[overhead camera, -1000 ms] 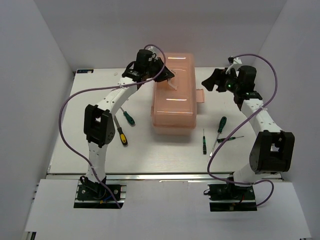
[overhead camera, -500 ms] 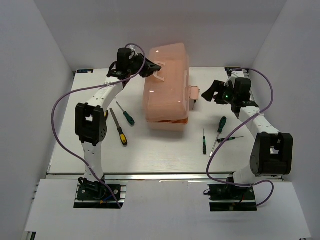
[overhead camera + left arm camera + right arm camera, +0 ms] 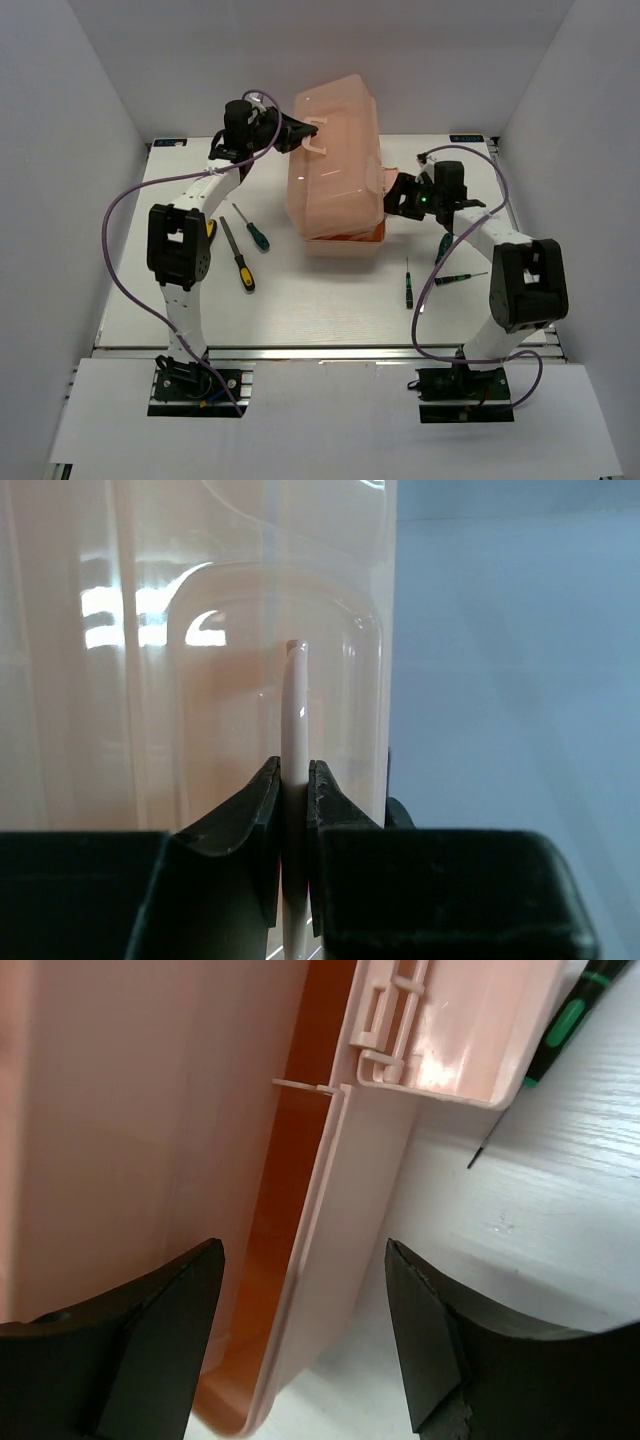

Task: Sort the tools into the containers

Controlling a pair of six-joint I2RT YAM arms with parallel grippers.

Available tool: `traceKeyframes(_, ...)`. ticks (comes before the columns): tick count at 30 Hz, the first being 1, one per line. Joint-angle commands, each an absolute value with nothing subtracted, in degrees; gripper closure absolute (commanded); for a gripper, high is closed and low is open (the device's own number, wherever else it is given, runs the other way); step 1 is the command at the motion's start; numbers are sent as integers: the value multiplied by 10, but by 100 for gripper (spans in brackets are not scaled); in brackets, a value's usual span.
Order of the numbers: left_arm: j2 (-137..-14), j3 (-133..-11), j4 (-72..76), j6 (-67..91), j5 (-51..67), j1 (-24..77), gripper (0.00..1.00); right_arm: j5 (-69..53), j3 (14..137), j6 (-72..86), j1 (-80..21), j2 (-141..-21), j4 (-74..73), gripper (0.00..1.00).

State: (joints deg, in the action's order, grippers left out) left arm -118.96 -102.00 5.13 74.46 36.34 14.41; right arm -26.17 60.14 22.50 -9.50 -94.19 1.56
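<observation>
The left gripper [image 3: 295,798], clamped on the handle [image 3: 295,705], is swinging the toolbox [image 3: 345,235] lid [image 3: 335,140] higher than a moment ago. The right gripper [image 3: 396,196], jaws spread, is closing on its rim at 3 o'clock (probably to steady it). Screwdrivers [image 3: 408,285] are lying unsorted at 4 and 8 o'clock.

I see the toolbox [image 3: 335,170] on the table [image 3: 300,310], centre and toward the far side. Screwdrivers [image 3: 238,257] lie left of it; more screwdrivers [image 3: 408,284] lie right of it and nearer. My left gripper [image 3: 297,132] sits on the lid handle [image 3: 296,730] at its far left, and my right gripper [image 3: 392,197] straddles its right edge.
</observation>
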Motion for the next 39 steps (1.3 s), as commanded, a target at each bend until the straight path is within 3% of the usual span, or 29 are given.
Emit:
traceKeyframes(1, -1124, -1014, 169, 801, 407, 142, 100, -209, 649, 241, -111, -968, 1, 30)
traceKeyframes(7, -1119, -986, 191, 816, 425, 132, 100, -178, 669, 236, -124, -1003, 1, 38)
traceKeyframes(10, -1114, -969, 194, 817, 432, 121, 100, -155, 679, 227, -139, -1013, 4, 58)
traceKeyframes(11, -1111, -963, 195, 816, 433, 118, 100, -144, 681, 226, -141, -1014, 4, 68)
traceKeyframes(12, -1107, -956, 195, 816, 433, 109, 100, -135, 681, 225, -144, -1014, 4, 83)
traceKeyframes(13, -1102, -940, 197, 815, 433, 104, 100, -116, 681, 221, -148, -1013, 4, 89)
traceKeyframes(14, -1092, -930, 198, 813, 432, 92, 100, -105, 682, 218, -149, -1012, 3, 100)
traceKeyframes(21, -1024, -855, 140, 757, 433, 33, 100, -23, 669, 196, -150, -996, 1, 100)
traceKeyframes(28, -977, -828, -27, 639, 414, -24, 100, 28, 656, 181, -150, -976, 2, 100)
traceKeyframes(39, -994, -819, -189, 467, 352, -52, 100, 33, 640, 172, -149, -949, 2, 100)
